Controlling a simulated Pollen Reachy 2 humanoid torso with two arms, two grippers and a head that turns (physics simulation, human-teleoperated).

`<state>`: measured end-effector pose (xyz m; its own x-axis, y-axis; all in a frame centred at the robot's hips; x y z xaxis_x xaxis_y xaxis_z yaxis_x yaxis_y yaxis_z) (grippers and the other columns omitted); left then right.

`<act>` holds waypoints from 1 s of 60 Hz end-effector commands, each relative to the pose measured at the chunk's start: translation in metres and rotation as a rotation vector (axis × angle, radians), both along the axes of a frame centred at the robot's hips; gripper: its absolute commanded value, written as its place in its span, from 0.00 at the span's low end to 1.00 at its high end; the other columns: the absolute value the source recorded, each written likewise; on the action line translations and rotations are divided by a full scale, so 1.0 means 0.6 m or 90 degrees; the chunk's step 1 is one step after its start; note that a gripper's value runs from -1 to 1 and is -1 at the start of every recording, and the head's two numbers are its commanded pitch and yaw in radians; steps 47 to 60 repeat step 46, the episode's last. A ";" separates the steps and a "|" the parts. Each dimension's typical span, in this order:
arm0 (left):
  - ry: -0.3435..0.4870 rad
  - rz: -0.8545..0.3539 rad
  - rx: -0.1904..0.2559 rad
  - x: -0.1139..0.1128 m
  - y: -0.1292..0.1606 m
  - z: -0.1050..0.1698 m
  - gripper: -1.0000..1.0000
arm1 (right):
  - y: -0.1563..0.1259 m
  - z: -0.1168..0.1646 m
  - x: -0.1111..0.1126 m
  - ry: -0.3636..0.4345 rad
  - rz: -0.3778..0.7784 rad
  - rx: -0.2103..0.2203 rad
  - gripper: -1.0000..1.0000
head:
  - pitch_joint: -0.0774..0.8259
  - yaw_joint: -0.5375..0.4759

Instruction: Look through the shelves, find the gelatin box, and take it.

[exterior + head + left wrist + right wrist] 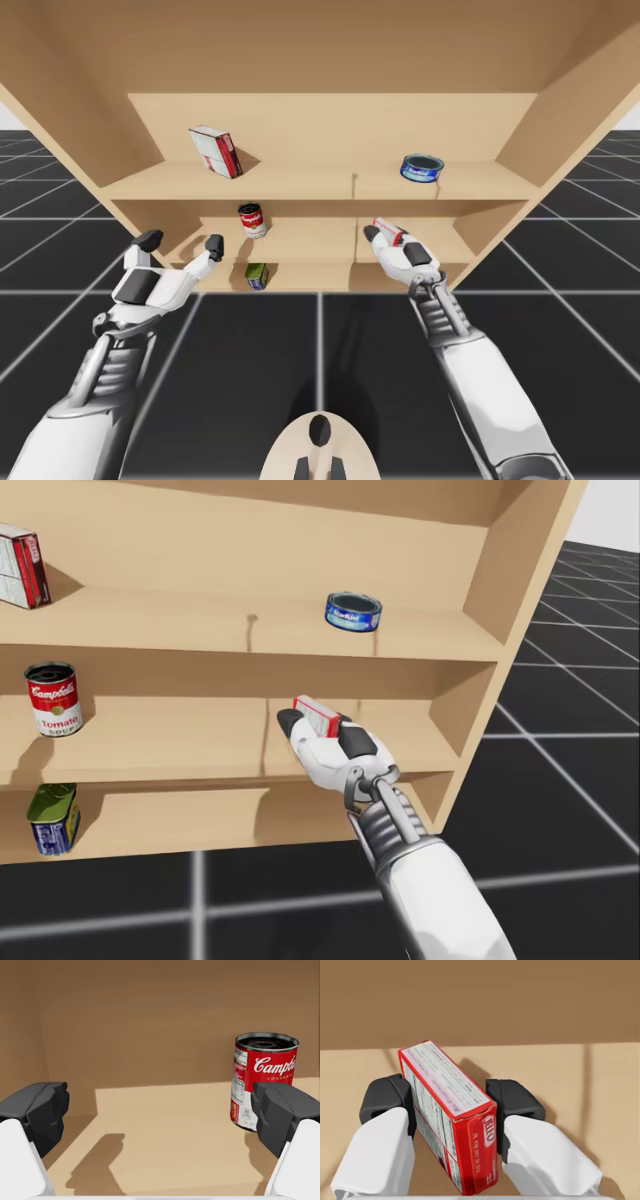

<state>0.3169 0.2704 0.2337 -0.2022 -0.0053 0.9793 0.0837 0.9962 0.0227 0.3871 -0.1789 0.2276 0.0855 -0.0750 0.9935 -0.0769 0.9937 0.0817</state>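
Right jaws pinch the red gelatin box (445,1091) from both sides at the middle shelf (180,735), left jaws wide open and empty, so the grasp looks made and next I'd draw it straight out.

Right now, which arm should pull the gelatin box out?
Right. My right gripper is shut on the red box; my left gripper is open beside the soup can, well apart from that box.

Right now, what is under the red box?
Only bare shelf board shows around the red box, gripped by my right gripper. Its underside is hidden, so contact with the board can't be judged.
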 end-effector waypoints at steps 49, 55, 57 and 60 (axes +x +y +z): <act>0.001 0.001 0.000 0.000 -0.001 -0.002 0.00 | 0.028 0.062 -0.206 -0.142 0.053 -0.021 1.00 | 0.56 0.27; 0.001 0.001 0.000 0.000 -0.001 -0.002 0.00 | 0.028 0.062 -0.206 -0.142 0.053 -0.021 1.00 | 0.56 0.27; 0.001 0.001 0.000 0.000 -0.001 -0.002 0.00 | 0.028 0.062 -0.206 -0.142 0.053 -0.021 1.00 | 0.56 0.27; 0.001 0.001 0.000 0.000 -0.001 -0.002 0.00 | 0.028 0.062 -0.206 -0.142 0.053 -0.021 1.00 | 0.56 0.27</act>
